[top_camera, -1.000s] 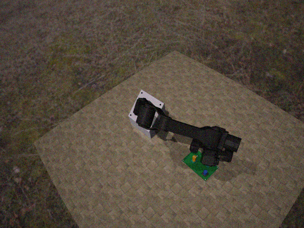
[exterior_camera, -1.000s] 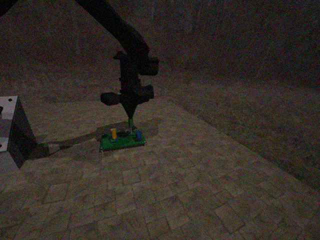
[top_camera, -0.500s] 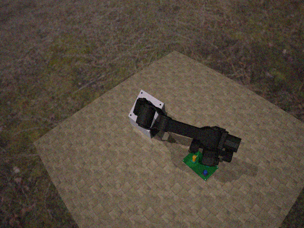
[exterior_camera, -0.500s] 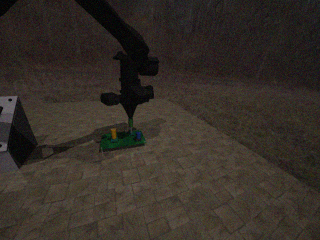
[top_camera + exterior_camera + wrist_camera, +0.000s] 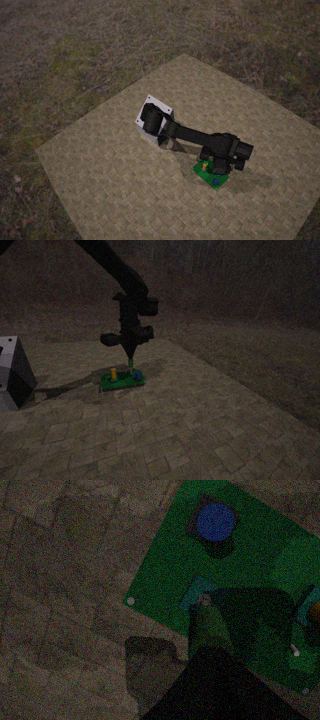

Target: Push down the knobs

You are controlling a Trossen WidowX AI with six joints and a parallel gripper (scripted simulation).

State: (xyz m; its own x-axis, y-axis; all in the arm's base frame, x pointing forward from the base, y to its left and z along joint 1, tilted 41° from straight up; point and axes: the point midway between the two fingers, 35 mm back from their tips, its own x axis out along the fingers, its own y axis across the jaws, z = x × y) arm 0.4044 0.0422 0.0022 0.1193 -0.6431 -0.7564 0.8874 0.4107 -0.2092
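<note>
The green circuit board (image 5: 209, 177) (image 5: 126, 382) (image 5: 160, 570) stands on short legs. An orange knob (image 5: 204, 166) (image 5: 113, 373) stands upright over a teal potentiometer near one end; the wrist view cuts it off at the right edge. A blue knob (image 5: 216, 181) (image 5: 138, 375) (image 5: 215, 522) stands over a dark potentiometer near the other end. I cannot tell whether either knob has a gap beneath it. My gripper (image 5: 131, 366) (image 5: 210, 658) holds a green knob at the top of a pale shaft (image 5: 131, 371) on another teal potentiometer (image 5: 192, 594). Contact there is unclear.
The arm's white base block (image 5: 161, 103) (image 5: 7, 349) stands on the tabletop (image 5: 124, 178) (image 5: 180, 420). A thin pale post (image 5: 295, 650) rises from the board near the orange knob. The arm and its shadow cover part of the board.
</note>
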